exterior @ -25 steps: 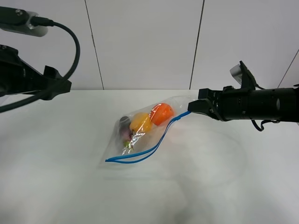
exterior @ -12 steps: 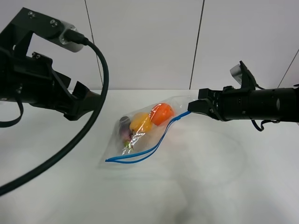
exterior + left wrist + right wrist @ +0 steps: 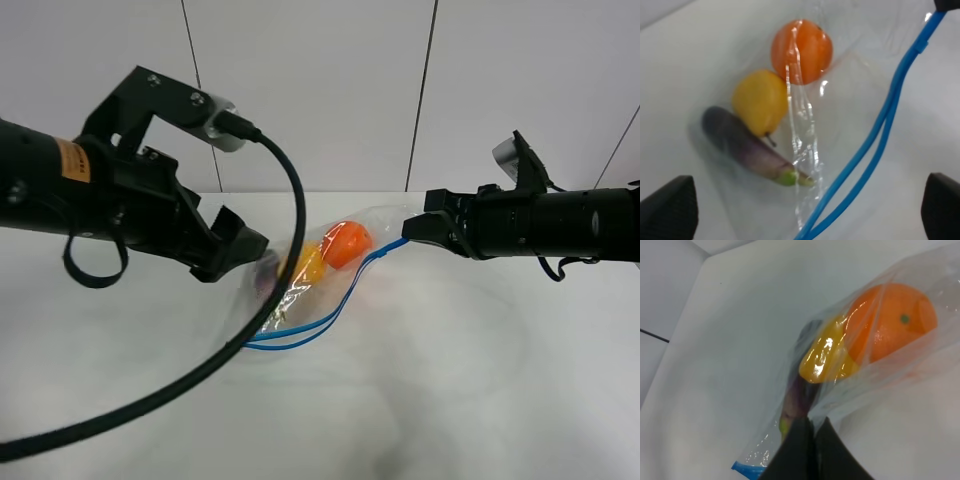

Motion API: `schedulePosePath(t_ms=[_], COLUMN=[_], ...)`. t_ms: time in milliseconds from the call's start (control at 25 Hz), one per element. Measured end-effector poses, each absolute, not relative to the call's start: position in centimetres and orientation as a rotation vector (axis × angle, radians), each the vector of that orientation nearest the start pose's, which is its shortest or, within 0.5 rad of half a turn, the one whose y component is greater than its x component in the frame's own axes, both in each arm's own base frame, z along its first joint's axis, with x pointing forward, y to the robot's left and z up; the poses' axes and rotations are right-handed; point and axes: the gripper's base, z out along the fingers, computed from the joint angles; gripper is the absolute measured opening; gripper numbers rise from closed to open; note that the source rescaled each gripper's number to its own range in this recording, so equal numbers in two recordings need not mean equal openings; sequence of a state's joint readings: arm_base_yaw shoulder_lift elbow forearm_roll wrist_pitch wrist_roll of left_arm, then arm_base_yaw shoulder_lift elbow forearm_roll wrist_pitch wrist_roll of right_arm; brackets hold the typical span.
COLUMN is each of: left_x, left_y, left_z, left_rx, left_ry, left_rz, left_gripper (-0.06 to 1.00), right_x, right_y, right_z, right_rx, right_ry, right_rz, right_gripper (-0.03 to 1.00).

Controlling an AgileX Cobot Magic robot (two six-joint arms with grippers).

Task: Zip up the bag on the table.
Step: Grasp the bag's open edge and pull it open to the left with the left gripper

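- The bag [image 3: 335, 285] lies on the table [image 3: 480, 400], with one corner lifted off it.
- The right claw [image 3: 412, 228] is clamped together on that raised corner, at the end of the blue strip [image 3: 345, 295]. In its wrist view the fingers [image 3: 797, 450] are pressed tight with the plastic between them.
- The left claw [image 3: 235, 255] hangs over the opposite side of the bag, above the fruit. Its fingers [image 3: 670, 207] stand wide apart, one to each side of the bag. Whether it touches the plastic cannot be told.
- Inside the bag, the orange [image 3: 347, 243] is nearest the held corner. The pear [image 3: 305, 265] touches it, and the eggplant [image 3: 745, 145] lies beside the pear, farthest from that corner.
- The strip runs along the bag's edge from the held corner down to the low corner on the table. Its two tracks stand apart along the middle stretch, so the bag's mouth is unzipped there.
- A black cable [image 3: 298, 215] from the left arm loops in front of the bag's fruit side and low corner.
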State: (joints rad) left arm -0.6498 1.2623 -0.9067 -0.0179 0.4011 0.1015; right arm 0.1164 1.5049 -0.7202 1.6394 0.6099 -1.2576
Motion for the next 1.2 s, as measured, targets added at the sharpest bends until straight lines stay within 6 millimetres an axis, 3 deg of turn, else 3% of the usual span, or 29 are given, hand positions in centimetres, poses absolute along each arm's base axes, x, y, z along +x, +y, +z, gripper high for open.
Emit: schedulePosePath(t_ms=[280, 520, 920, 1200], left_x=[21.7, 22.7, 23.9, 25.3], left_y=[-20.7, -22.4, -26.2, -28.0], left_z=[26.8, 24.6, 25.8, 24.4], left_rx=[0.974, 0.98, 1.002, 0.978], left_ry=[2.084, 2.098, 2.02, 2.052], left_rz=[-0.353, -0.363, -0.418, -0.434], left_gripper=[1.0, 1.0, 1.0, 1.0], right_x=[27.7, 27.7, 27.6, 27.5], right_y=[8.5, 8.5, 8.5, 8.6], right_z=[21.8, 21.7, 21.6, 21.7], right_rx=[-0.037, -0.058, -0.083, -0.1], right_ry=[2.253, 2.262, 2.272, 2.27], right_rz=[0.952, 0.942, 0.93, 0.955], right_gripper=[0.0, 0.0, 0.0, 0.0])
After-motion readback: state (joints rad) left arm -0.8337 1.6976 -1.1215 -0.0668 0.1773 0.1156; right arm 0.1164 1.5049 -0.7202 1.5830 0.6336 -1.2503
